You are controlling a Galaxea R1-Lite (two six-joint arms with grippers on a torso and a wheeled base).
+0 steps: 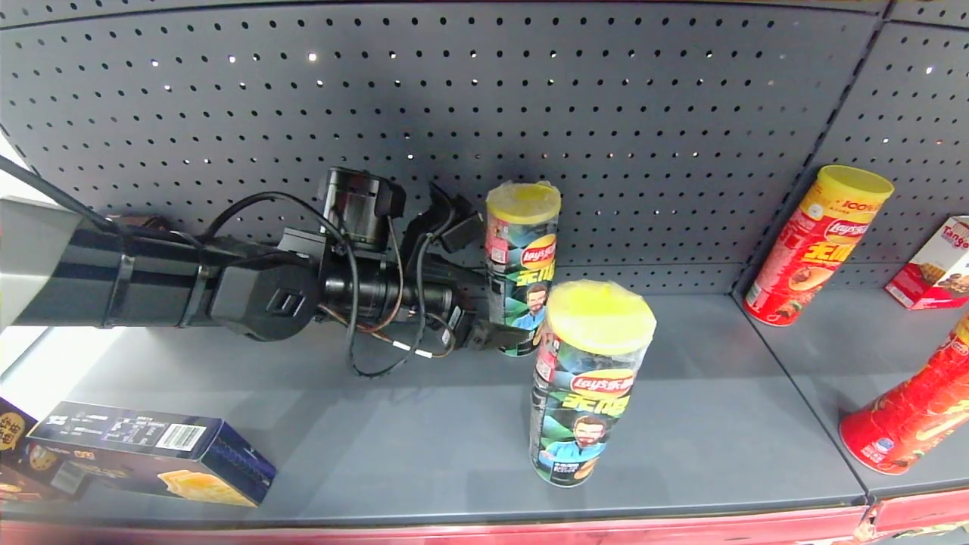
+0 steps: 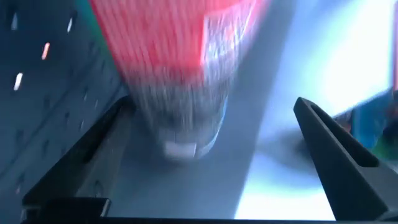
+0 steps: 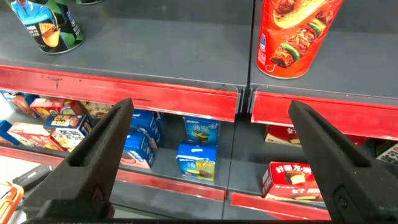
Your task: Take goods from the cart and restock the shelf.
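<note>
Two green chip cans with yellow lids stand upright on the grey shelf (image 1: 378,424): one at the back by the pegboard (image 1: 522,257), one nearer the front edge (image 1: 587,386). My left gripper (image 1: 492,333) reaches in from the left, low at the rear can's base. In the left wrist view the left gripper (image 2: 211,106) is open, with that can (image 2: 180,81) between its spread fingers and a gap on each side. My right gripper (image 3: 209,109) is open and holds nothing, hanging in front of the shelf's red front edge (image 3: 124,87), below the front green can (image 3: 53,28).
A blue box (image 1: 159,450) lies at the shelf's front left. In the bay to the right, a red chip can (image 1: 814,246) stands leaning, another (image 1: 908,412) stands near the front, and a red box (image 1: 935,265) sits behind. Lower shelves hold boxed snacks (image 3: 199,158).
</note>
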